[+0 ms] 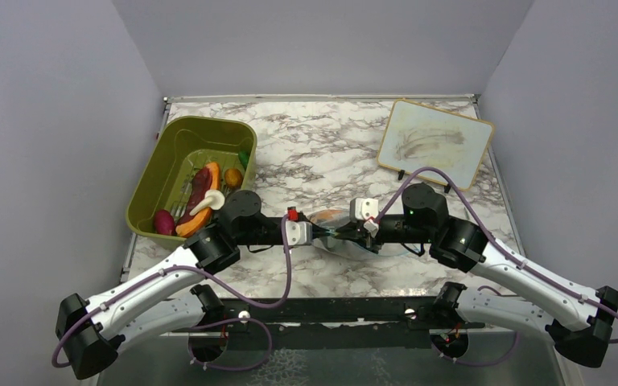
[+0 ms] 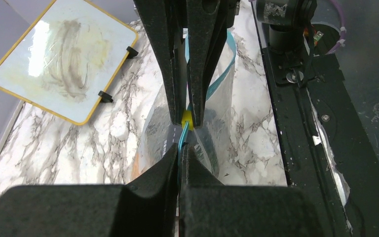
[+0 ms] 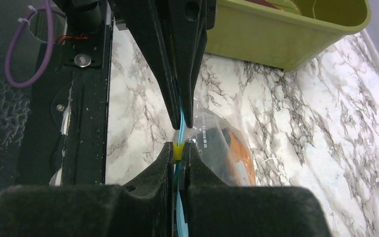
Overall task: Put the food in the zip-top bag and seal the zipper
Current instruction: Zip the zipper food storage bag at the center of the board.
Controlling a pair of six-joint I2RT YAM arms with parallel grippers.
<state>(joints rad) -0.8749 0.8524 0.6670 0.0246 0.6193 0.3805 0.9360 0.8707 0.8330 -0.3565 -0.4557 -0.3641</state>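
The clear zip-top bag (image 1: 352, 246) lies at the table's centre front, with an orange food piece (image 3: 240, 154) and a dark piece inside. My left gripper (image 1: 323, 232) is shut on the bag's teal zipper (image 2: 229, 52), pinching the strip between its tips (image 2: 180, 150). My right gripper (image 1: 354, 231) faces it, tip to tip, shut on a small yellow slider (image 3: 177, 152) on the same strip. More food lies in the olive-green tub (image 1: 154, 165): a dark red chunk (image 1: 201, 184), an orange wedge (image 1: 190, 226), a purple piece (image 1: 163, 221) and a white piece (image 1: 208, 202).
A yellow-framed whiteboard (image 1: 434, 143) lies at the back right, also in the left wrist view (image 2: 61, 59). The tub shows in the right wrist view (image 3: 281, 34). The black base rail (image 1: 330, 310) runs along the near edge. Grey walls enclose the marble table (image 1: 322, 145).
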